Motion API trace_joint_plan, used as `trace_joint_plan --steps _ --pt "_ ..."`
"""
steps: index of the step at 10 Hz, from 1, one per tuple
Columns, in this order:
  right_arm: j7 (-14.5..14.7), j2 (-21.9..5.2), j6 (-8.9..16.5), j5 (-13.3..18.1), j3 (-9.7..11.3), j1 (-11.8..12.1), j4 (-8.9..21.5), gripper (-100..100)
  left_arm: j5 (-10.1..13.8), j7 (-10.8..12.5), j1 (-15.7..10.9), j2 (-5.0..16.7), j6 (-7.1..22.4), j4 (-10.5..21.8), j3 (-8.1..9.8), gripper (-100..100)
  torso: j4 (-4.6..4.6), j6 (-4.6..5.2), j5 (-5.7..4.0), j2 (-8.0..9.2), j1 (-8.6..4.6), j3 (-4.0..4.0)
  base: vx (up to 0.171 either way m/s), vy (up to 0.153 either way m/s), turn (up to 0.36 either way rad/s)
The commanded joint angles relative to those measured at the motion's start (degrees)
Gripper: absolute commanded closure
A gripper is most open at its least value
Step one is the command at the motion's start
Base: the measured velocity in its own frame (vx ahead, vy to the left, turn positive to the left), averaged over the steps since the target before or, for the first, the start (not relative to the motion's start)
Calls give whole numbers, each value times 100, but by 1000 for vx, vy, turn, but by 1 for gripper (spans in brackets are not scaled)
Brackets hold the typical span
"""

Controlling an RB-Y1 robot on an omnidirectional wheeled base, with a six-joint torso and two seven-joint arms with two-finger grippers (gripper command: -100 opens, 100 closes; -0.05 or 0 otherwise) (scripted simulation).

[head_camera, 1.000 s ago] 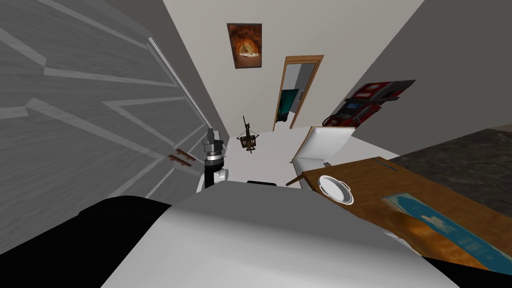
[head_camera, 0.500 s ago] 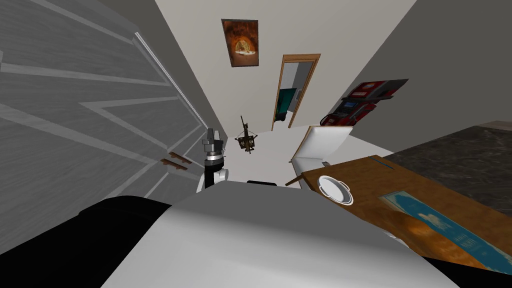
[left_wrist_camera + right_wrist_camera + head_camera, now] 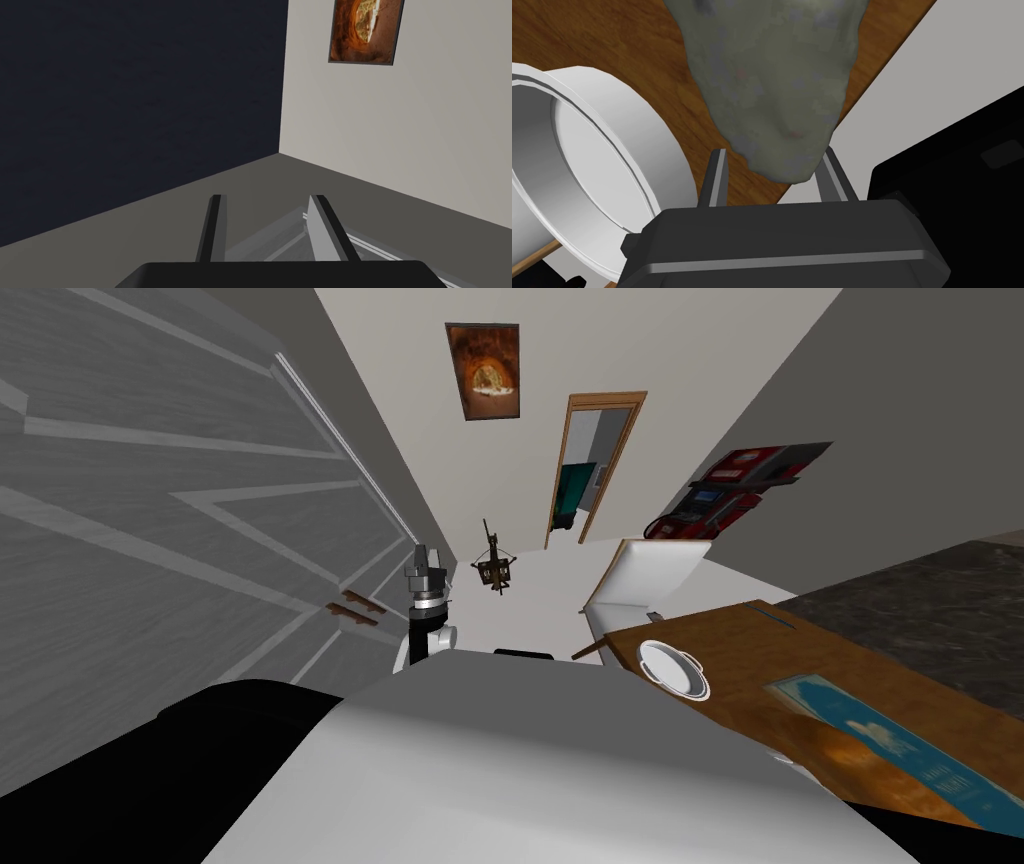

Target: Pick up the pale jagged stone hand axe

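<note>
right pincer (image 3: 773, 152) spread wide, straddling the hand axe (image 3: 772, 75) tip — white pot (image 3: 607, 165) beside.

Own move — head view swung right; then partly back

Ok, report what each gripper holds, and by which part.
Nothing yet. The right gripper, open, straddles the stone hand axe at its narrow end, unclamped; the left gripper is open and empty.

White forearm (image 3: 424, 644), dark wrist joint (image 3: 424, 584); left hand (image 3: 266, 198) and right hand (image 3: 773, 152) dark-boxed, thin grey fingers (image 3: 322, 225)
</note>
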Motion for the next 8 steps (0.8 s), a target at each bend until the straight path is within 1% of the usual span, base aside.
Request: trace_joint_plan --steps 1,3,8 --pt "5 -81 54 -185 37 -20 -77 100 0 0 0 0 0 0 0 0 0 0 0 0 0 0 -102 12 178" --pt "13 -187 127 -414 88 -37 -193 100 0 0 0 0 0 0 0 0 3 6 3 24 5 13 -103 9 136" --pt "31 -453 308 -987 215 -78 -483 100 0 0 0 0 0 0 0 0 4 8 11 20 13 12 -83 17 124"
